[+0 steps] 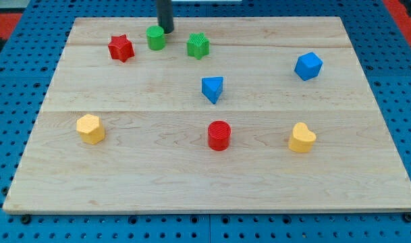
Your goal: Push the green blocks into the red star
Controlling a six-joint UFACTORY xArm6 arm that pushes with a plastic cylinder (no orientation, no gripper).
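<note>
Green cylinder (156, 38) and ridged green star (198, 46) beside red star (121, 48), my tip (167, 30) at cylinder's right.

Blue cube (308, 66), blue triangle (212, 89), red cylinder (218, 135), two yellow blocks (90, 128)

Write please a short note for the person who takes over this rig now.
My tip stands near the view's top edge, just right of the green cylinder.
The green cylinder sits close to the red star, with a small gap between them.
The green star lies further right, apart from both.
Done: neither green block touches the red star.
Left: push both leftwards into it.
</note>
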